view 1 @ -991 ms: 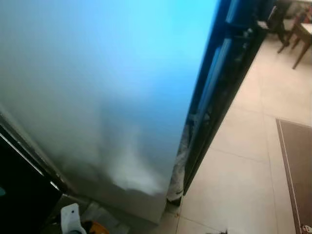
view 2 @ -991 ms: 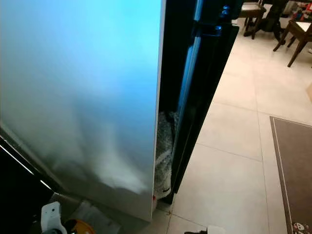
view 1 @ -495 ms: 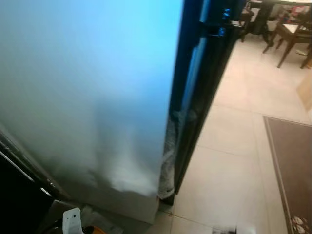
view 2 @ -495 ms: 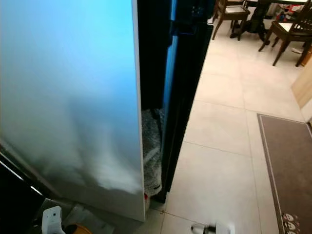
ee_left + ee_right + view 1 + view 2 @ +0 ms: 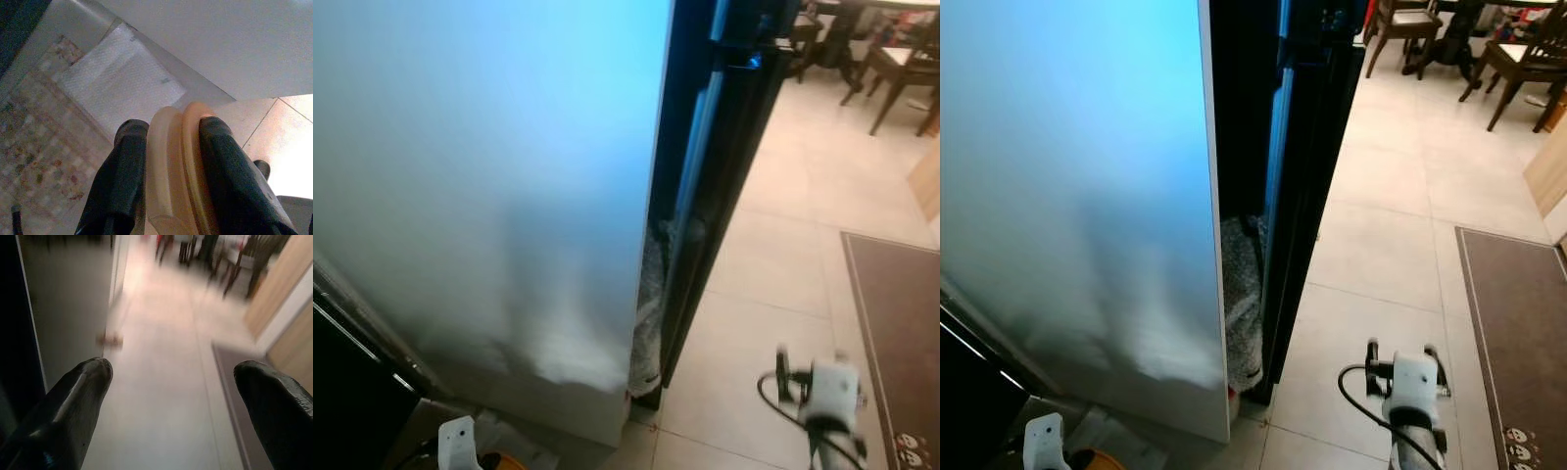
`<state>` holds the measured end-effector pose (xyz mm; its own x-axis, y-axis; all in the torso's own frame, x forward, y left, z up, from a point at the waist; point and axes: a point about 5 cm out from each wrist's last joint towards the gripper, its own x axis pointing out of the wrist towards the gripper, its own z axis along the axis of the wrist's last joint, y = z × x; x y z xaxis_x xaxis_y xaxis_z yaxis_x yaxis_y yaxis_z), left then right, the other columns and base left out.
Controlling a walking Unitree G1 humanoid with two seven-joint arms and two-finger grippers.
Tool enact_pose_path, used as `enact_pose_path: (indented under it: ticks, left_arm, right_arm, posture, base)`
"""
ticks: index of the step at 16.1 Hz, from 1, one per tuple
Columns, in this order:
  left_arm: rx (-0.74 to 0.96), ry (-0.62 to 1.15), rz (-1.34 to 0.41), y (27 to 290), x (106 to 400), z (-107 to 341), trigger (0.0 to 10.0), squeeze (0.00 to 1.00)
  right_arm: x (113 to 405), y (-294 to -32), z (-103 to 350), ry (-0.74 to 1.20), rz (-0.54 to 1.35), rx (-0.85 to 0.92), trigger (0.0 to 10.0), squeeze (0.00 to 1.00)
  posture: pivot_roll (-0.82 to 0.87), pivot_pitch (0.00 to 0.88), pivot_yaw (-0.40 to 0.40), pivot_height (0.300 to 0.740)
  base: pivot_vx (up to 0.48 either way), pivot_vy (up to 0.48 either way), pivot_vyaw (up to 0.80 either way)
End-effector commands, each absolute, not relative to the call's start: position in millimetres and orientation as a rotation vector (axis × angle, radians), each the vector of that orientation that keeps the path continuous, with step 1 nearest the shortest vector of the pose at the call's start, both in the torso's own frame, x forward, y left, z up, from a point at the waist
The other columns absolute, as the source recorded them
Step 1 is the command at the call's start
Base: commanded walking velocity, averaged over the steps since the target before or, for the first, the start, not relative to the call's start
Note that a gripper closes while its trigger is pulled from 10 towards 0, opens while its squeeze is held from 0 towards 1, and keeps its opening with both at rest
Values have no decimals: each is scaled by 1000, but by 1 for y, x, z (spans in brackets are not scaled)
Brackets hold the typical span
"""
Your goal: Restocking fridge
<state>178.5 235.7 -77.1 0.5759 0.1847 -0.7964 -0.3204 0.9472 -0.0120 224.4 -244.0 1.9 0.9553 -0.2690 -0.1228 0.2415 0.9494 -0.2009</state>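
The pale fridge door [image 5: 1077, 196] stands close before the robot, its vertical edge next to a dark gap holding a crumpled wad of plastic wrap [image 5: 1242, 304] at floor level, with the black fridge body [image 5: 1307, 147] just beyond. The left gripper [image 5: 168, 147] hangs low by the door's bottom corner, its 2 fingers clamped on a pale orange rounded item [image 5: 176, 171]. The right gripper [image 5: 171, 382] is raised over open tiled floor [image 5: 1381, 255], fingers spread wide and empty. A brown rug [image 5: 1513, 333] borders the right; wooden chairs [image 5: 1518, 59] stand well apart.
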Motion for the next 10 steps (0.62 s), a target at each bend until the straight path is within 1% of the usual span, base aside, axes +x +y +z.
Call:
enact_pose_path:
  ticks: [1, 3, 5, 6, 8, 10]
  left_arm:
    - [-157, 944, 302, 237, 170, -81, 10000, 0]
    - [-157, 943, 303, 237, 169, -81, 10000, 0]
    - [-154, 945, 303, 238, 168, -82, 10000, 0]
    - [-153, 944, 304, 238, 167, -82, 10000, 0]
    - [-152, 943, 302, 238, 167, -82, 10000, 0]
    - [-157, 935, 306, 239, 169, -81, 10000, 0]
  right_arm:
    - [227, -241, 8, 111, -245, -183, 10000, 0]
    - [228, -219, 22, 32, -119, -244, 10000, 0]
    - [233, -203, 34, -22, -68, -215, 10000, 0]
    - [241, -194, 45, -54, -24, -201, 10000, 0]
    - [255, -184, 58, -91, 26, -185, 10000, 0]
    - [277, -167, 76, -116, 102, -167, 10000, 0]
  posture:
    - [-110, 0, -16, 740]
    - [-120, 0, -10, 740]
    - [-121, 0, -10, 740]
    - [-126, 0, -7, 740]
    - [-122, 0, -9, 740]
    - [-118, 0, -12, 740]
  base:
    - [0, 0, 0]
    - [0, 0, 0]
    - [0, 0, 0]
    - [0, 0, 0]
    - [0, 0, 0]
    - [0, 0, 0]
